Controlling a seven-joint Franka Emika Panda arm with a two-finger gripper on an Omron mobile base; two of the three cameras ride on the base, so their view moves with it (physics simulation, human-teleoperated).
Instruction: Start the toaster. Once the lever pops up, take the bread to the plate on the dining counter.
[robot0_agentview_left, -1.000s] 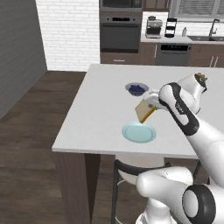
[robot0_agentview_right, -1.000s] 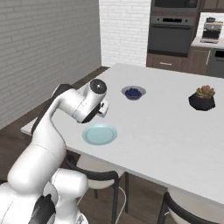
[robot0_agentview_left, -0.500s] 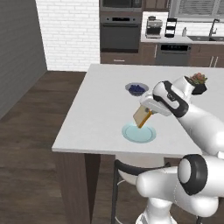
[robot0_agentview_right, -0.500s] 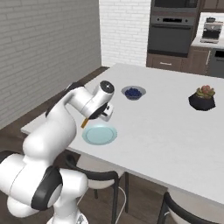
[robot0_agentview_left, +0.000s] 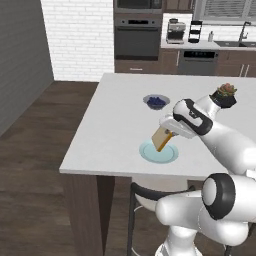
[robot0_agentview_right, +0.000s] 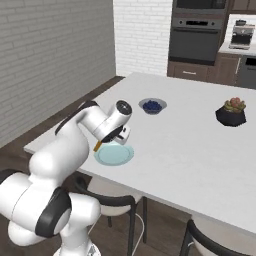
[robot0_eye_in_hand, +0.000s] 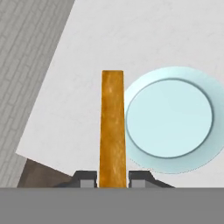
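1. The tool (robot0_eye_in_hand: 112, 177) was clamped on the bread (robot0_agentview_left: 163, 138), holding the slice edge-on.
2. The bread hung just above the plate (robot0_agentview_left: 158, 152), near the front edge of the counter (robot0_agentview_left: 115, 125).
3. The step in hand was the delivery to the plate.
4. Next, it seemed to need lowering over the plate's middle, then release.

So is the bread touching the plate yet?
Cannot tell. The pincer holds the bread edge-on beside the plate in the hand view; no view plainly shows contact or gap.
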